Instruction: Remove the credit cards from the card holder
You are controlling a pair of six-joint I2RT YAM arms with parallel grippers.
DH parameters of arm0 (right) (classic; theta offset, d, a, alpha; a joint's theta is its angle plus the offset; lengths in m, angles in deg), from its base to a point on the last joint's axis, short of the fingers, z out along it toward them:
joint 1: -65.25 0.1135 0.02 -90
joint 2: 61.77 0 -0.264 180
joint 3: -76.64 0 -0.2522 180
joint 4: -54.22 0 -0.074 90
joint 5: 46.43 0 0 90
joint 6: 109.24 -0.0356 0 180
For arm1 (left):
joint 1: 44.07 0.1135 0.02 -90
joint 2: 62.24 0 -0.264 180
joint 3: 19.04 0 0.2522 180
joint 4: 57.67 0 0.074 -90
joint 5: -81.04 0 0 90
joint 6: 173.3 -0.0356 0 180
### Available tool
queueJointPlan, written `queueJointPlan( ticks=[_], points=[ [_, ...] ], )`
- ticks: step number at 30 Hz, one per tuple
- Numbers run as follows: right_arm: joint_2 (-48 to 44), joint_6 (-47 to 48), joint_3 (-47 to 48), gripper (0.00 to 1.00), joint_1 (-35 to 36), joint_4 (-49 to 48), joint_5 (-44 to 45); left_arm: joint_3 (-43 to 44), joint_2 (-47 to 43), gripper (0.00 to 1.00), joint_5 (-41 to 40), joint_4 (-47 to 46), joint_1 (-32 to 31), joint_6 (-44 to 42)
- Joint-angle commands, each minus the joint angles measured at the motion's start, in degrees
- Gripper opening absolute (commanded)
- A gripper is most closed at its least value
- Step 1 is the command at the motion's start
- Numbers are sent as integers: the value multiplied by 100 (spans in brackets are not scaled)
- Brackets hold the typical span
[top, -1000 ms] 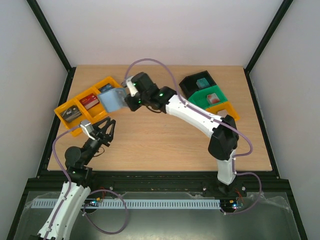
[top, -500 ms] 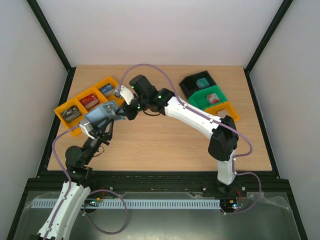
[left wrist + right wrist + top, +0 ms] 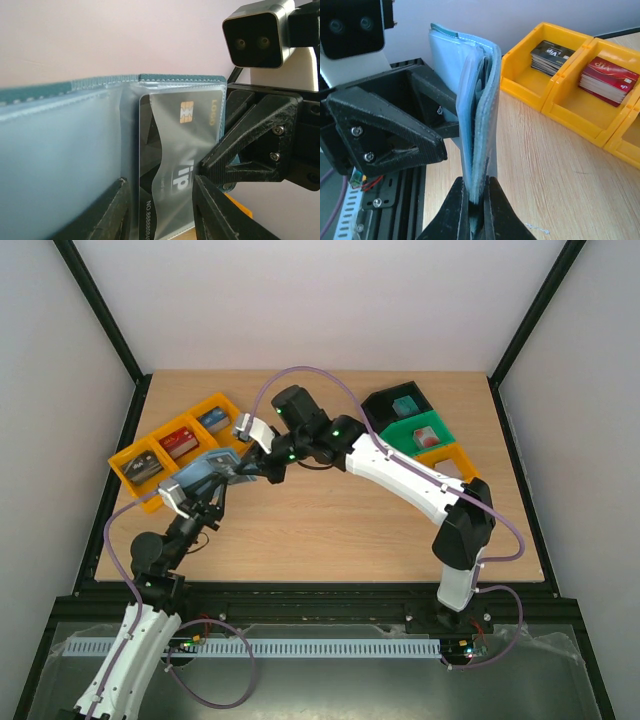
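Right tool (image 3: 476, 189): clamped shut on the holder's (image 3: 481, 90) edge, which is held upright above the surface (image 3: 560, 165).
Left tool (image 3: 159, 187): partly open, nothing gripped, fingers set before the card (image 3: 186, 125).
Card: judged stiff, thin and slick; sleeved in a clear pocket; best pinched where uncovered.
Holder: judged soft and floppy.

The right arm reaches from the near right across the counter (image 3: 340, 530) toward the left. The right hand (image 3: 252, 467) is closed on the right edge of a pale blue card holder (image 3: 203, 470), which is held tilted above the wood. The left hand (image 3: 205, 498) points roughly level at the card holder from its near side, its fingertips in front of it. Just behind stands an orange tray (image 3: 133, 453) with card stacks in its compartments. A black tray (image 3: 378, 406) and a green tray (image 3: 402, 437) stand at the far right.
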Motion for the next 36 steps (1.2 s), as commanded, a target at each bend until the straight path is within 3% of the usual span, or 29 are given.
queueJointPlan(
  ticks=[1, 10, 14, 17, 23, 36],
  points=[
    [-356, 640, 39, 2, 66, 558, -736, 43, -45, 36, -152, 28, 26, -21],
    [-254, 1491, 281, 2, -50, 1364, -1570, 41, -124, 35, 142, -114, 199, 323],
    [-183, 1719, 402, 2, -183, 1690, -1741, 18, -134, 36, 1222, -692, 585, 858],
    [-106, 1719, 448, 2, -192, 1683, -1913, 15, -16, 38, 2036, -1031, 520, 871],
    [14, 1609, 555, 2, -184, 1641, -2187, 40, 139, 37, 2081, -1035, 300, 581],
    [2, 825, 243, 2, -35, 507, -1965, 54, 388, 13, 2244, -1126, -150, 265]
  ],
)
